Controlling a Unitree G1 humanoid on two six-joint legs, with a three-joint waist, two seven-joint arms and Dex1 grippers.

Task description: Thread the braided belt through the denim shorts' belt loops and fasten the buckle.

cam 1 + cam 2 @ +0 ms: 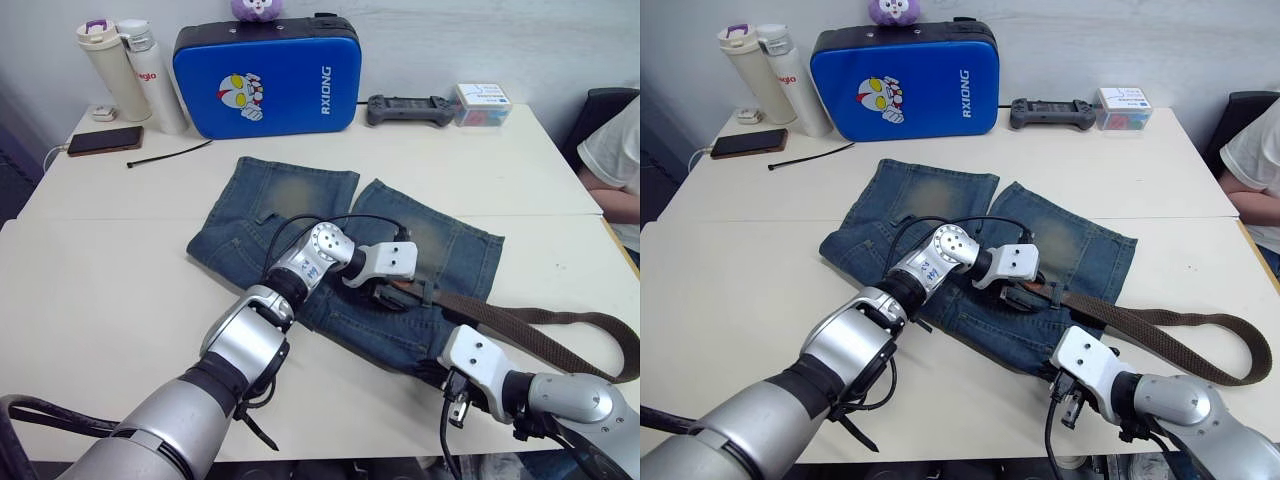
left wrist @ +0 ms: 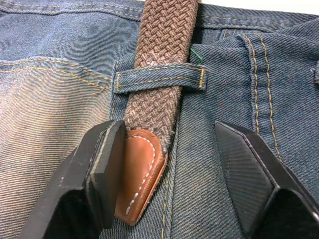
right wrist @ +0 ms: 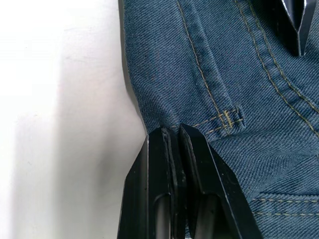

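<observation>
The denim shorts (image 1: 290, 200) lie flat on the white table, waistband toward me. The braided belt (image 1: 540, 325) runs from the waistband out to the right in a long loop. In the left wrist view its tan leather tip (image 2: 142, 169) has passed under one of the belt loops (image 2: 159, 77). My left gripper (image 2: 169, 134) is open, one finger on each side of that tip; it also shows over the waistband (image 1: 395, 290). My right gripper (image 3: 172, 130) is shut on the edge of the shorts at their near right corner (image 1: 440, 375). The buckle is hidden.
Along the back of the table (image 1: 100, 300) stand two bottles (image 1: 115, 70), a blue padded case (image 1: 265, 75), a game controller (image 1: 408, 108) and a small box (image 1: 482, 103). A phone (image 1: 105, 140) and a black cable tie (image 1: 165, 155) lie back left. A person's arm (image 1: 615, 160) shows at the right.
</observation>
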